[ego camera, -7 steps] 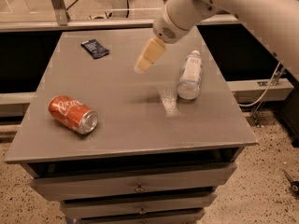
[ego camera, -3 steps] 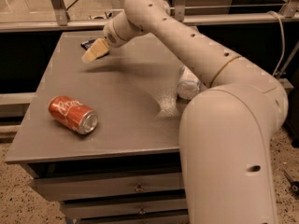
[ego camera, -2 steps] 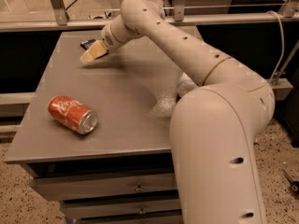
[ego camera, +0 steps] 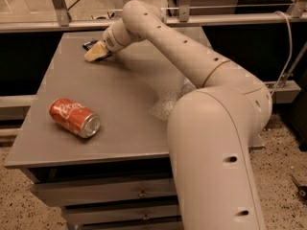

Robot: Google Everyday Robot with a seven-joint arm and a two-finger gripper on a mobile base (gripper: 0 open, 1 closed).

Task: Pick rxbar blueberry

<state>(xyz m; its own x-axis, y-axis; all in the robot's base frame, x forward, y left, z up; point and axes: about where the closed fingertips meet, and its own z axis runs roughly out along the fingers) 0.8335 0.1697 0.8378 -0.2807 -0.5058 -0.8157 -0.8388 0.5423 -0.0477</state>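
The beige end effector [ego camera: 95, 52] rests at the far left corner of the grey counter [ego camera: 120, 85], touching or just over the small flat dark navy-blue foil bar [ego camera: 88, 44]; open or closed, I cannot tell. A red soda can [ego camera: 74, 118] lies near the front left edge.

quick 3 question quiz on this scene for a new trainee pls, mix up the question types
1. Fill in: the red soda can lies on its ____ near the front left of the table.
2. Where is the pincer?
A) above the can
B) at the table's far left, low, right by the rxbar blueberry
C) off the table's right edge
3. True or false: the can touches the rxbar blueberry.

Key: 1 side; 2 B; 3 false, they lie well apart.
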